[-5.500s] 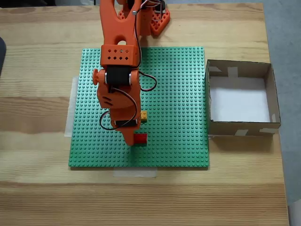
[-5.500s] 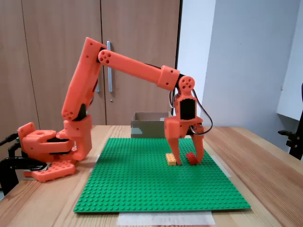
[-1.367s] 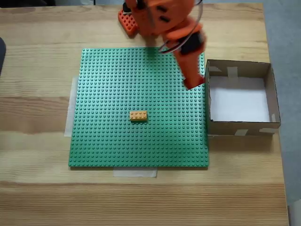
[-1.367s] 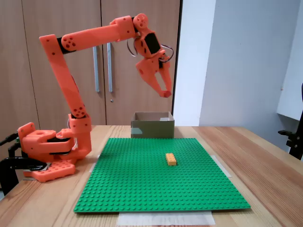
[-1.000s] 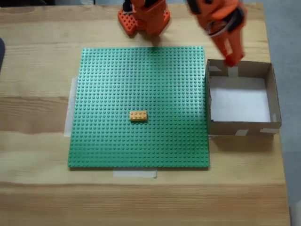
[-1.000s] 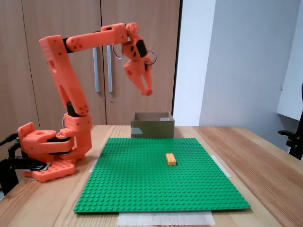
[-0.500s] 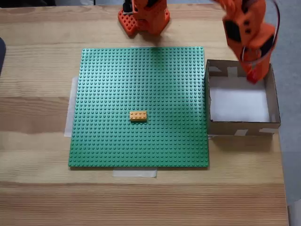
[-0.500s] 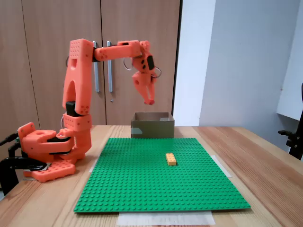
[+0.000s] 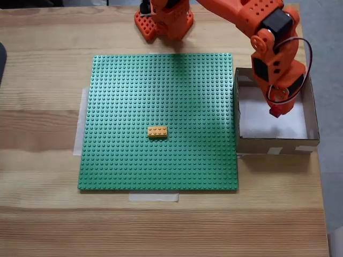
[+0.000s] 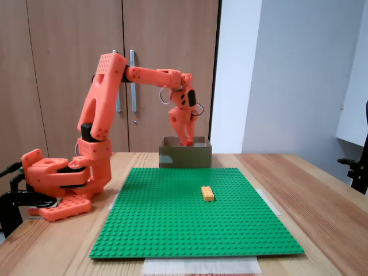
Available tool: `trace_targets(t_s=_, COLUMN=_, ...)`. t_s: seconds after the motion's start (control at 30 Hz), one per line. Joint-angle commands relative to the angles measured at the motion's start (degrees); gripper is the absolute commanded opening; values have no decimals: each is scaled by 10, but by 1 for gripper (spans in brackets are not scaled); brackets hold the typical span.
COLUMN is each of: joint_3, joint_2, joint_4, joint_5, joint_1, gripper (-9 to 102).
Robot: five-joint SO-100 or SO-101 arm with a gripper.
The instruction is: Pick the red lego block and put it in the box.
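In a fixed view from above, my orange gripper (image 9: pixel 276 110) hangs over the inside of the box (image 9: pixel 272 148). It is shut on the red lego block (image 9: pixel 275 112), which shows as a small darker red piece at the fingertips, above the box's white bottom. In a fixed view from the side, the gripper (image 10: pixel 187 140) points down, with its tips at the level of the rim of the box (image 10: pixel 185 156). Only a bit of the block can be made out there.
A yellow-orange brick (image 9: pixel 157 131) (image 10: pixel 207 194) sits near the middle of the green baseplate (image 9: pixel 134 91) (image 10: pixel 172 224). The arm's base (image 9: pixel 163 19) (image 10: pixel 54 184) stands at the plate's far edge. Bare wooden table surrounds the plate and box.
The gripper carried the red block off the baseplate, swung across to the box and has come down from above the box's far rim to over its inside.
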State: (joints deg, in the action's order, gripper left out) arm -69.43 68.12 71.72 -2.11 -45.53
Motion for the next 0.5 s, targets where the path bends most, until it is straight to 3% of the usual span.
trace_targets(t_s=0.0, joint_3=-5, joint_2=-2, joint_4=-15, joint_5=-10, joint_1=4, gripper=-1)
trace_targets(t_s=0.47, joint_3=-14, joint_2=-47, joint_4=-62, joint_5=-47, joint_1=-4, gripper=-1)
